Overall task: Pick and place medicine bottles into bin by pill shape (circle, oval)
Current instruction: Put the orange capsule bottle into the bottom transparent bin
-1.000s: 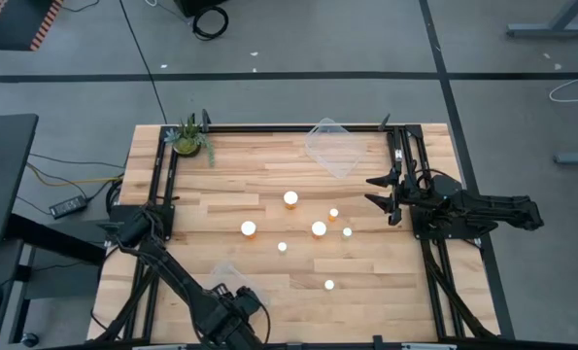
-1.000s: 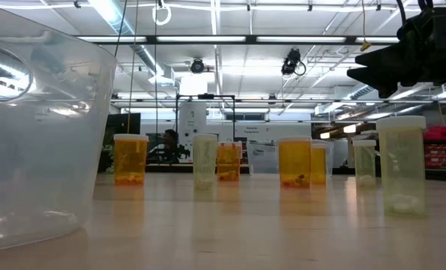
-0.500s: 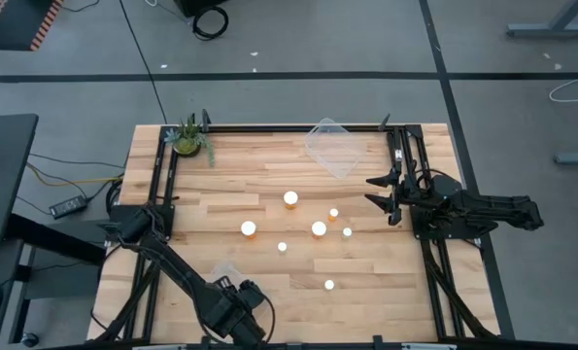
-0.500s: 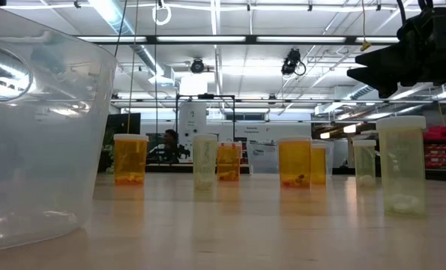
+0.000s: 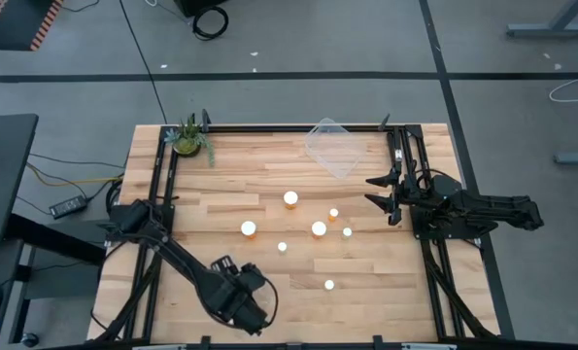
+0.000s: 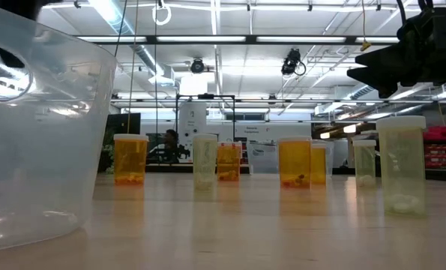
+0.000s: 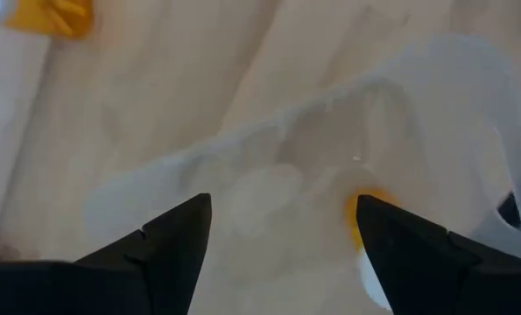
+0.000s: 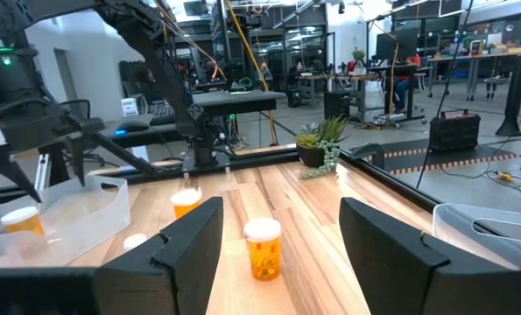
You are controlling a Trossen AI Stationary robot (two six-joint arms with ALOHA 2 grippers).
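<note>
Several small bottles with white caps stand upright on the wooden table, among them a wider one (image 5: 290, 198), another (image 5: 249, 228) and a narrow one (image 5: 328, 284). My left gripper (image 5: 245, 303) is open and empty above the near clear bin (image 7: 435, 105). An orange bottle with a white cap (image 7: 365, 229) lies inside that bin. My right gripper (image 5: 378, 194) is open and empty at the table's right side, above the table. In its wrist view an orange bottle (image 8: 262, 248) stands farther off, in line with the gap between its fingers.
A second clear bin (image 5: 332, 148) sits at the far edge, right of centre. A small green potted plant (image 5: 189, 138) stands at the far left corner. Black frame rails run along the left side (image 5: 162, 185) and the right side (image 5: 405, 165). The low view shows the near bin (image 6: 35, 135) close up.
My left gripper has moved a little toward the table's far edge and now covers more of the near clear bin. The right arm and the bottles on the table have kept still.
</note>
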